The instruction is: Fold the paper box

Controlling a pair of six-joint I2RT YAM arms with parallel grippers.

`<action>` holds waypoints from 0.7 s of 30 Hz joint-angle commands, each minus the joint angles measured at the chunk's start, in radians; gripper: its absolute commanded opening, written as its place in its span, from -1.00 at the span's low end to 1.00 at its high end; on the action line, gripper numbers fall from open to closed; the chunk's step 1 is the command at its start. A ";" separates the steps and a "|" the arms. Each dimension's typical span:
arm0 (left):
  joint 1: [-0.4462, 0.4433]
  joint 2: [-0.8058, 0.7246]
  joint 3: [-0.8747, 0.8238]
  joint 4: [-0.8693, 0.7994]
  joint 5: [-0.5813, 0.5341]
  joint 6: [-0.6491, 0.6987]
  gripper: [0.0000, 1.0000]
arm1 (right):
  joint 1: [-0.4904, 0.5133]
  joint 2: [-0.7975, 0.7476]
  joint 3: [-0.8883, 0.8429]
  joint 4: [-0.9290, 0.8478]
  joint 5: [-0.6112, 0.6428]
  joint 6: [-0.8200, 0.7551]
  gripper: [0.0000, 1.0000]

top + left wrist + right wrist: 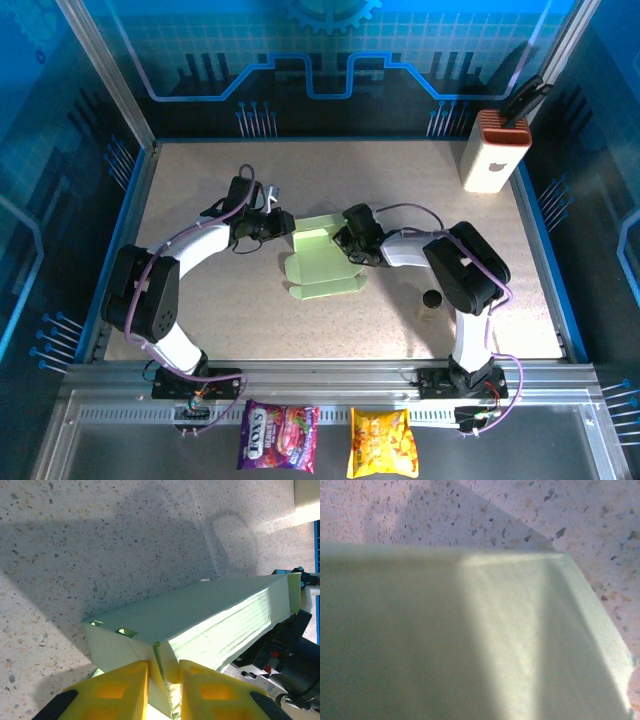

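Observation:
The pale green paper box (pixel 322 268) lies partly folded in the middle of the table, with one panel raised at its far side. My left gripper (pixel 284 228) reaches it from the left. In the left wrist view its yellow fingers (pixel 125 690) are partly open around an upright flap of the paper box (pixel 200 610), the card not pinched in the left gripper (pixel 164 682). My right gripper (pixel 344 243) meets the box's right side and is shut. In the right wrist view the green card (pixel 470 640) lies close over the lens and hides the fingers, so I cannot tell whether it holds the card.
A white block with an orange ribbed top (pixel 494 150) stands at the back right corner. A small dark round thing (pixel 432 299) lies right of the box. Two snack packets (pixel 278 436) (pixel 382 443) rest on the rail in front of the table (pixel 200 300).

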 commanded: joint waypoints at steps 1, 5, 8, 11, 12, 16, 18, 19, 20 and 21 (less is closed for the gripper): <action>-0.003 0.005 -0.040 -0.115 -0.026 0.002 -0.55 | 0.033 0.077 -0.010 -0.261 0.024 0.000 -1.00; -0.003 0.008 -0.044 -0.112 -0.029 0.000 -0.55 | 0.036 0.070 0.014 -0.270 0.012 -0.057 -1.00; -0.003 0.007 -0.045 -0.113 -0.031 0.000 -0.55 | 0.037 0.015 0.000 -0.231 0.014 -0.111 -1.00; -0.003 0.006 -0.044 -0.111 -0.030 0.000 -0.56 | 0.036 -0.051 -0.017 -0.208 0.014 -0.200 -1.00; -0.003 0.005 -0.044 -0.112 -0.030 -0.001 -0.55 | 0.036 -0.075 -0.023 -0.201 0.008 -0.233 -1.00; -0.003 0.003 -0.043 -0.114 -0.034 0.000 -0.55 | 0.030 -0.159 -0.063 -0.205 -0.005 -0.315 -1.00; -0.002 0.001 -0.043 -0.117 -0.032 0.001 -0.56 | 0.022 -0.199 -0.093 -0.201 -0.022 -0.347 -1.00; -0.003 -0.001 -0.043 -0.118 -0.033 0.003 -0.55 | 0.019 -0.220 -0.105 -0.210 -0.021 -0.360 -1.00; -0.002 -0.002 -0.043 -0.120 -0.034 0.004 -0.56 | 0.016 -0.240 -0.114 -0.223 -0.016 -0.380 -1.00; -0.002 -0.002 -0.043 -0.122 -0.036 0.007 -0.56 | 0.012 -0.264 -0.122 -0.237 -0.013 -0.405 -1.00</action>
